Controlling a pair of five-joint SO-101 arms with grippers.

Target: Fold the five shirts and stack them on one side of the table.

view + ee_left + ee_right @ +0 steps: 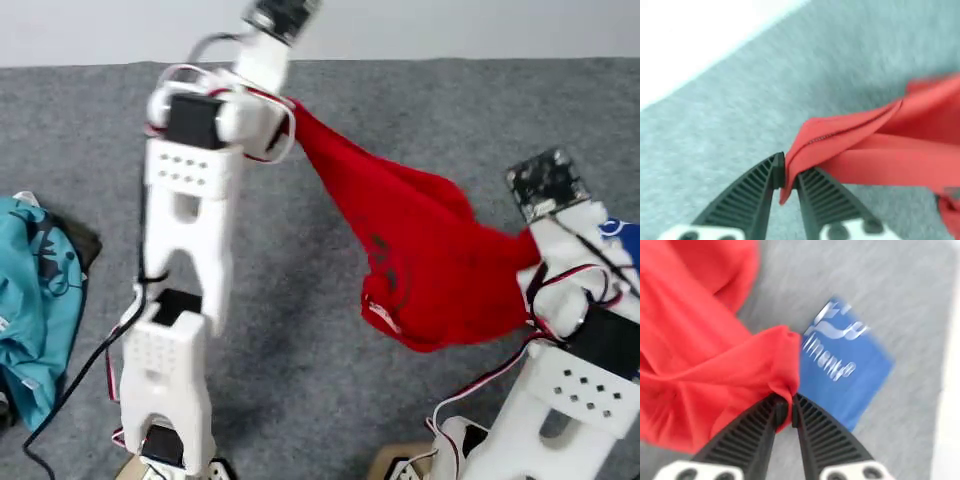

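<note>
A red shirt [420, 260] hangs stretched in the air between both arms above the grey table [300, 300]. My left gripper [786, 180] is shut on one edge of the red shirt [875, 150] near the table's far side. My right gripper [790, 407] is shut on another bunched edge of the red shirt [705, 355] at the right side. A folded blue shirt [845, 367] with white print lies flat on the table under the right gripper; its corner [622, 238] shows at the right edge. A crumpled teal shirt [35, 300] lies at the left edge.
The grey felt table surface ends at a white wall [450, 25] at the far side. Cables [70, 385] run along the left arm's base near the teal shirt. Open grey surface lies between the two arm bases.
</note>
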